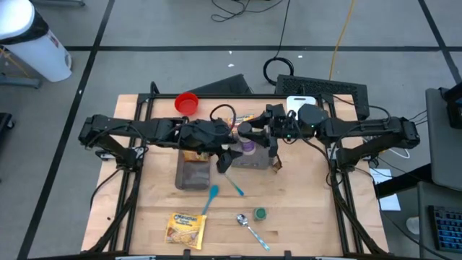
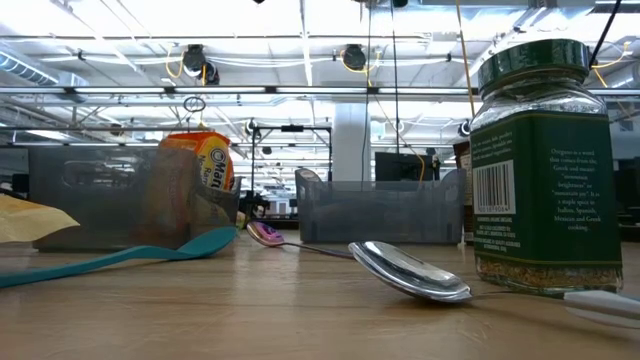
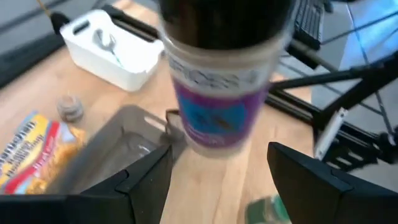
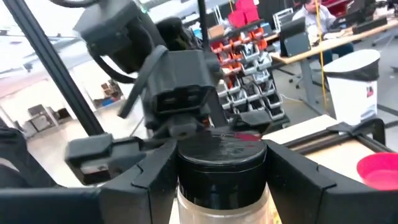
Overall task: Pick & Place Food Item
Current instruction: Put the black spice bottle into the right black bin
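Right gripper (image 4: 221, 180) is clamped on a spice jar (image 3: 221, 106), its fingers (image 4: 155, 180) pressed against both sides of the jar's black cap (image 4: 221, 155). The jar hangs upright in that grip, clear plastic with a purple label, lifted above the wood table (image 1: 303, 217).

Left gripper (image 3: 217, 180) sits directly facing the jar, fingers (image 3: 146, 180) spread wide, one on each side of the jar's lower end, not touching it. It holds nothing. In the high view both grippers meet mid-table, left gripper (image 1: 227, 155) just beside the right one (image 1: 254, 137).

Under and just beside the left gripper: two grey bins, one (image 1: 193, 173) below it, the other (image 1: 256, 160) below the right gripper. A yellow snack bag (image 3: 31, 155) lies beside the second bin. Beyond the jar, a white tray (image 3: 115, 46) with cutlery in it. A small grey-capped jar (image 3: 70, 107) stands between tray and bag.

Nearer the table's front edge, well apart from both grippers: teal spoon (image 1: 210, 198), metal spoon (image 1: 249, 225), green-lidded herb jar (image 1: 259, 213), yellow packet (image 1: 186, 229). Red cup (image 1: 186, 103) at the back edge behind the left arm. A person sits in the room beyond (image 4: 311, 15).
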Available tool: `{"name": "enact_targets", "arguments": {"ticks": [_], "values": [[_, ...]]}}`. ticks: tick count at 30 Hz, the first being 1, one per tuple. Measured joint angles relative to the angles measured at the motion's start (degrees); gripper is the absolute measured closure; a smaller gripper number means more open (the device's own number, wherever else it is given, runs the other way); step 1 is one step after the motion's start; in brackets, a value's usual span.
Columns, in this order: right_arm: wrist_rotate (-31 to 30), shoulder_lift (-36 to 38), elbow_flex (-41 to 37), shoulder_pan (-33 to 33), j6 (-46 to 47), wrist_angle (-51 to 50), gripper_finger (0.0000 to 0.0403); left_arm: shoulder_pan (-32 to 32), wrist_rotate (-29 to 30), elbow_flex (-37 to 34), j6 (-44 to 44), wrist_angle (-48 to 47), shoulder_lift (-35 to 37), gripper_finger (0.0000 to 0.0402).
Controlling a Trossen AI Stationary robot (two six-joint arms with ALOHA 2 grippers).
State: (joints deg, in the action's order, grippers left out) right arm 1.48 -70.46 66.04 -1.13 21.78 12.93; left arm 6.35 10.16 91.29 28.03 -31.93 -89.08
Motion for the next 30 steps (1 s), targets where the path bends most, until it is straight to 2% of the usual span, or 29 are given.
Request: {"name": "enact_targets", "arguments": {"ticks": [9, 14, 19, 22, 30], "values": [[-0.27, -0.07, 0.0, 0.0, -0.2, 5.24, 0.0206, 0.09, 6.33, 0.02, -3.41, 3.52, 0.0, 0.0133], [-0.9, -0.4, 0.0, 0.02, -0.17, 9.91, 0.0206, 0.07, 7.09, 0.02, -6.16, 8.93, 0.0, 0.0133], [-2.58, -0.63, -0.04, -0.03, -0.8, 12.43, 0.0206, 0.04, 10.6, 0.02, -6.81, 10.4, 0.0, 0.0133], [-4.48, -0.61, -0.04, -0.04, -1.6, 13.1, 0.0206, 0.0, 11.18, 0.04, -7.59, 11.41, -0.02, 0.0133], [-4.86, -0.63, -0.04, -0.04, -2.19, 17.1, 0.0206, -0.12, 12.85, 0.11, -8.05, 13.74, -0.54, 0.0133]]}}
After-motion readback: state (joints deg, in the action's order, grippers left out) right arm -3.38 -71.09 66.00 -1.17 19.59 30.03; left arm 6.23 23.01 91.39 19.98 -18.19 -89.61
